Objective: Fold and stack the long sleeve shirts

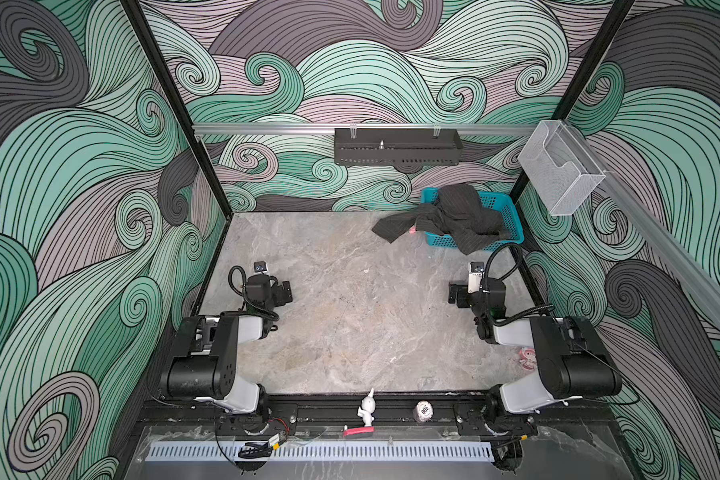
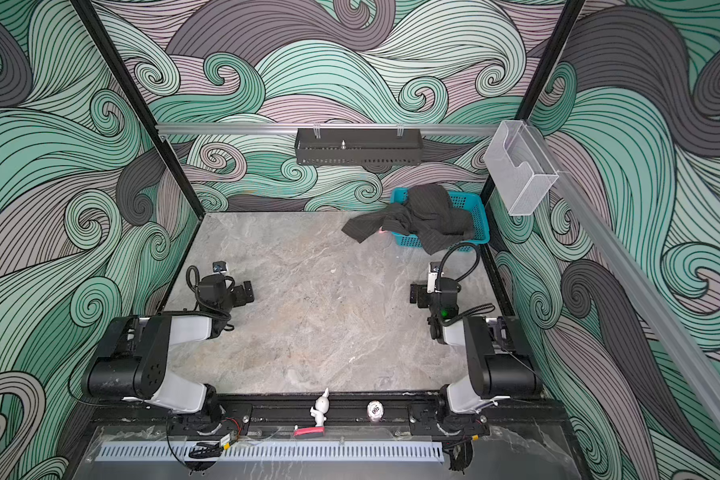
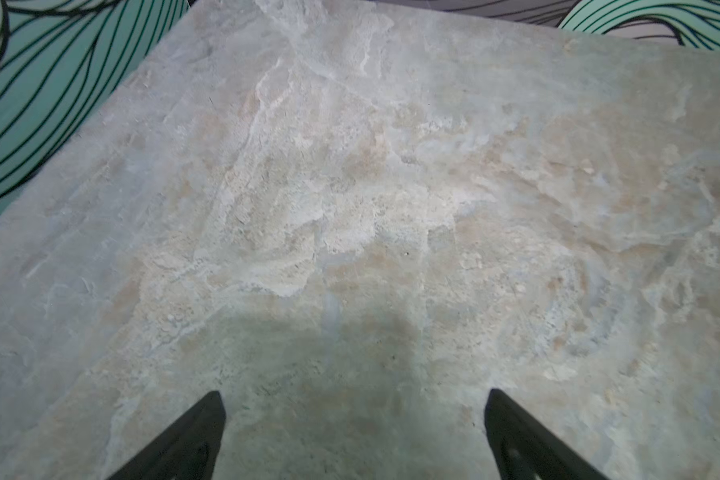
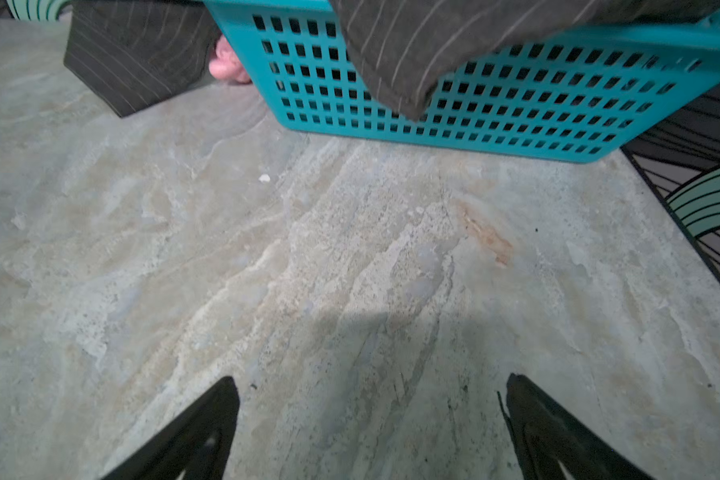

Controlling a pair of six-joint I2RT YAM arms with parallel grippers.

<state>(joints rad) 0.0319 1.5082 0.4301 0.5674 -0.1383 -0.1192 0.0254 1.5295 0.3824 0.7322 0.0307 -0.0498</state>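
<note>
Right wrist view sets the crumpled charcoal pinstriped shirt (image 4: 412, 54) just beyond the right gripper (image 4: 371, 380). It drapes over the teal basket (image 4: 516, 108) in the far right corner of the table (image 4: 350, 249), its length running left-right, one end spilling left. Right arm is nearer; the left gripper (image 3: 354, 395) sits well apart. Both stand spread, empty.

Charcoal pinstriped shirt (image 1: 454, 214), teal basket (image 1: 501, 214)

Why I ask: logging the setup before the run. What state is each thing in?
shirt: crumpled, unfolded, draped over the basket rim, one end on the table.
basket: upright, shirt heaped across it.
left gripper: jaws open, empty, above bare table.
right gripper: jaws open, empty, facing the basket.
</note>
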